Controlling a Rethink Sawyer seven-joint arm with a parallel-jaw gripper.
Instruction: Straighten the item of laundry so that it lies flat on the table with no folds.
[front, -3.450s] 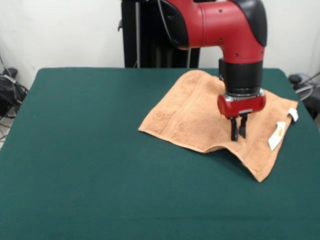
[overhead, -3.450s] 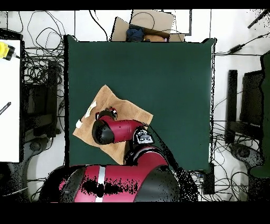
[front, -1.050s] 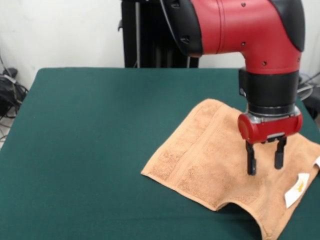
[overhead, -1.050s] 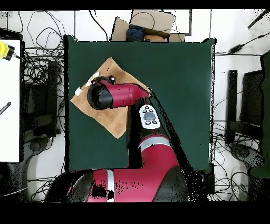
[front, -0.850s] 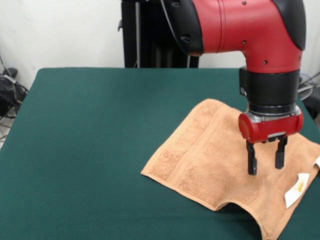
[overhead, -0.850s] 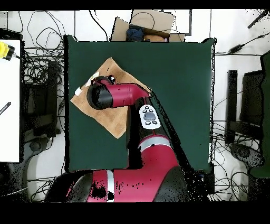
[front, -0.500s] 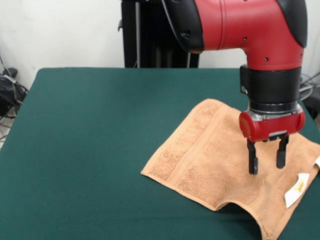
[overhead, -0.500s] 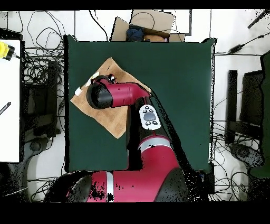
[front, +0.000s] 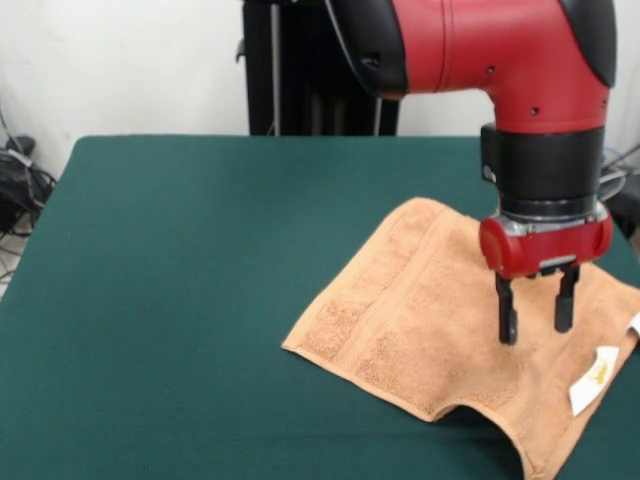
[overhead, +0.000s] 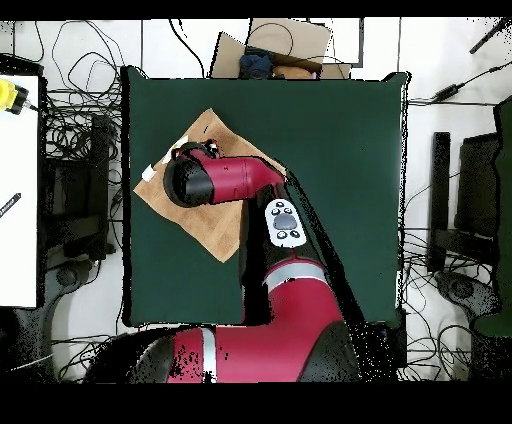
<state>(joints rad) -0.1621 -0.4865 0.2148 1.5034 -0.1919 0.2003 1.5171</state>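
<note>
the small orange-tan terry towel lies spread on the dark green felt-covered worktop, directly under the black claw of the red and black arm. the claw's two fingers stand apart, tips well above the cloth, holding nothing. the front view shows a raised fold at the towel's edge closest to the camera, below the claw, and a white tag beside the claw. in the overhead view the arm hides the claw and the towel's middle.
</note>
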